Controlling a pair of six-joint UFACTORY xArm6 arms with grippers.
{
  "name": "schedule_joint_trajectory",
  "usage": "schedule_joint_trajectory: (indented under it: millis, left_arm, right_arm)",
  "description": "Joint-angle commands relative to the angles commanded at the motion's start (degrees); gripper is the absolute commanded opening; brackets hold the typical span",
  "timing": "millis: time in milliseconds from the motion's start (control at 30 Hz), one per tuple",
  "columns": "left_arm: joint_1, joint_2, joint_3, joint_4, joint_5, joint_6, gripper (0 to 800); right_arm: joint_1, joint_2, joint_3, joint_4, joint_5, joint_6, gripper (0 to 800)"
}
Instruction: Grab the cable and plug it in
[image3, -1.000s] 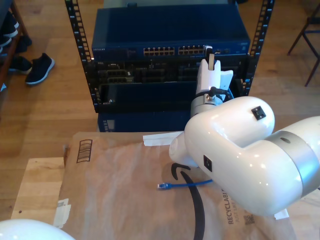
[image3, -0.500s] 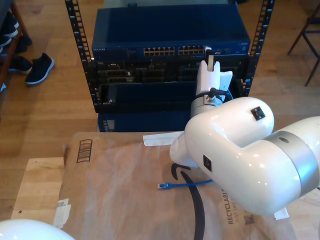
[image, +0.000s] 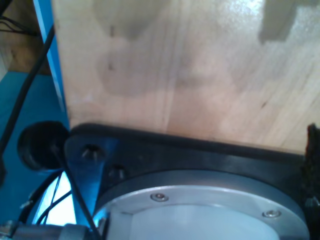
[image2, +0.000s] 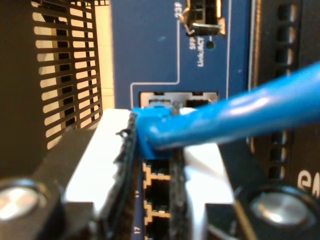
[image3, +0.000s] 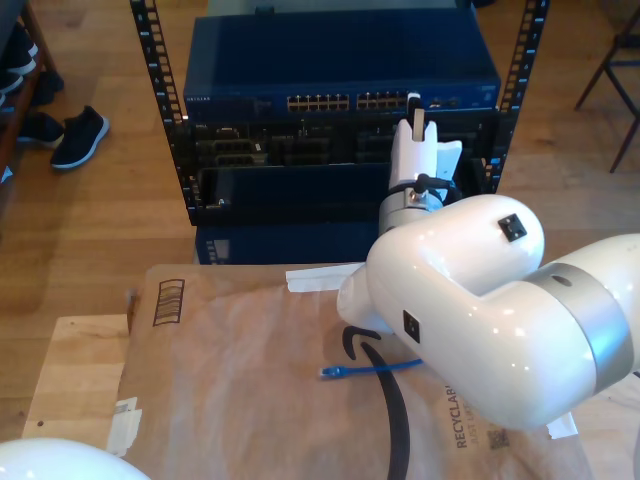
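My second gripper (image2: 157, 165) is clenching the cable (image2: 235, 117) just behind its plug, its two pads (image2: 122, 165) pressing on the blue boot right in front of the switch (image2: 150, 55), with the plug tip sitting at a port opening (image2: 155, 97); I cannot tell whether it is seated. In the exterior view the second gripper (image3: 417, 112) is reaching up to the right end of the port row on the blue switch (image3: 340, 70) in the rack (image3: 150, 90), while the cable's free end (image3: 365, 369) is lying on the brown cardboard (image3: 230, 370), partly hidden behind the bulky white arm (image3: 480, 300). My first gripper's camera is facing a pale wooden board (image: 175, 65) over a black mount (image: 190, 155); whether its fingers are released or clenched I cannot tell. Dark shoes (image3: 75, 135) are sitting on the floor at the exterior view's left.
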Motion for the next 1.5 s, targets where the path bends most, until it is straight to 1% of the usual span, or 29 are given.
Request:
schedule_joint_trajectory:
  millis: [133,333,367,433,500,567,700,1233,1400,1467,1500]
  left_arm:
    - [0.0,0.0,0.0,0.0,0.0,0.0,800]
    - [0.0,0.0,0.0,0.0,0.0,0.0,800]
    - [0.0,0.0,0.0,0.0,0.0,0.0,800]
    - [0.0,0.0,0.0,0.0,0.0,0.0,800]
    - [0.0,0.0,0.0,0.0,0.0,0.0,800]
    - [0.0,0.0,0.0,0.0,0.0,0.0,800]
    - [0.0,0.0,0.0,0.0,0.0,0.0,800]
    - [0.0,0.0,0.0,0.0,0.0,0.0,800]
    - [0.0,0.0,0.0,0.0,0.0,0.0,800]
    - [0.0,0.0,0.0,0.0,0.0,0.0,800]
    - [0.0,0.0,0.0,0.0,0.0,0.0,800]
  right_arm:
    - [0.1,0.5,-1.0,0.0,0.4,0.0,0]
    - [0.2,0.4,-0.9,0.0,0.4,0.0,0]
    - [0.2,0.4,-0.9,0.0,0.4,0.0,16]
    - [0.4,0.2,-0.4,-0.4,0.4,0.0,206]
    - [0.8,0.1,-0.2,-0.5,0.4,0.0,286]
    - [1.2,-0.3,1.0,-0.4,0.2,0.0,340]
    - [1.3,-1.1,2.9,-0.2,-0.2,0.0,348]
    - [0.4,-1.2,2.9,-0.1,-0.3,0.0,343]
    - [0.4,-2.3,3.3,-0.2,-0.4,0.0,343]
    - [0.4,-3.2,5.2,-0.2,-0.3,0.0,365]
    - [0.6,-4.6,7.1,-0.3,-0.3,0.1,378]
